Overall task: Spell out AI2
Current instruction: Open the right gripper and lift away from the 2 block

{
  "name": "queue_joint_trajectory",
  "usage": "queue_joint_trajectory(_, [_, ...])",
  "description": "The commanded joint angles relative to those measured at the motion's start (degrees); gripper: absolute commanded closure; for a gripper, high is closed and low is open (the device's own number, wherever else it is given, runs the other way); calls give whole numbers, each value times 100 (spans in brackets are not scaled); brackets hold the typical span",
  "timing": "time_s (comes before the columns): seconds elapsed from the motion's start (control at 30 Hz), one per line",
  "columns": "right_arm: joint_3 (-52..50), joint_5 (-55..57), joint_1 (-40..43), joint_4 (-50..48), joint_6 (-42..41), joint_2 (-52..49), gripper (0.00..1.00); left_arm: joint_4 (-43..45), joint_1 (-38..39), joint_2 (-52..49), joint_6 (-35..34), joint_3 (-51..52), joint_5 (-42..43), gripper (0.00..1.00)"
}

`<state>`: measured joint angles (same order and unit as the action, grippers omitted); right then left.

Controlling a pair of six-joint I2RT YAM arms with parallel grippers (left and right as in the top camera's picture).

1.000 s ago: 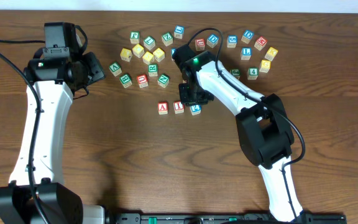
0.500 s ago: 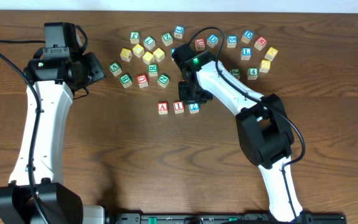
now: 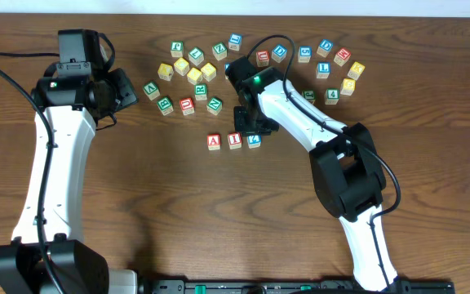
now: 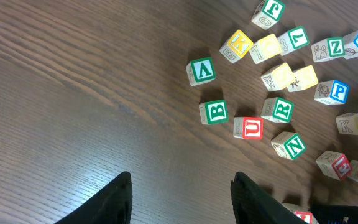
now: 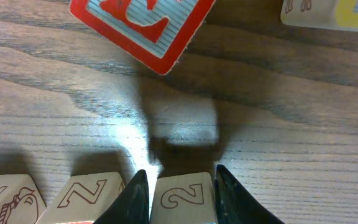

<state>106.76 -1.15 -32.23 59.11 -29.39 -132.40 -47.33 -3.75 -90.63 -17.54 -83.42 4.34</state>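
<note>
Three blocks stand in a row on the wooden table: a red A block (image 3: 213, 140), a red I block (image 3: 234, 140) and a blue block with a 2 on its side. My right gripper (image 3: 250, 124) sits just behind the 2 block. In the right wrist view its fingers (image 5: 181, 173) press both sides of that block (image 5: 182, 198), which rests on the table beside the I block (image 5: 86, 198). My left gripper (image 3: 126, 90) is open and empty above bare table at the left; its fingers (image 4: 181, 186) hold nothing.
Several loose letter blocks lie behind the row (image 3: 194, 69) and at the back right (image 3: 333, 65). A red block (image 5: 142, 22) lies just beyond my right fingers. The left wrist view shows green V (image 4: 202, 70) and B (image 4: 215, 112) blocks and a red U block (image 4: 248, 127).
The 2 block has shifted slightly left and back, closer to the I block, together with my right gripper. The left arm has not moved.
</note>
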Motion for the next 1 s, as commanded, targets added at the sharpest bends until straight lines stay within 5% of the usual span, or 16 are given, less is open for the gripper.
queue_joint_trajectory(0.0, [136, -11, -28, 20, -81, -35, 73, 0, -9, 39, 96, -118, -50, 50])
queue_joint_trajectory(0.8, [387, -7, 332, 599, 271, 1045, 69, -369, 120, 39, 101, -118, -46, 50])
queue_joint_trajectory(0.97, [286, -146, 487, 931, 380, 1038, 75, -448, 461, 39, 98, 61, -48, 50])
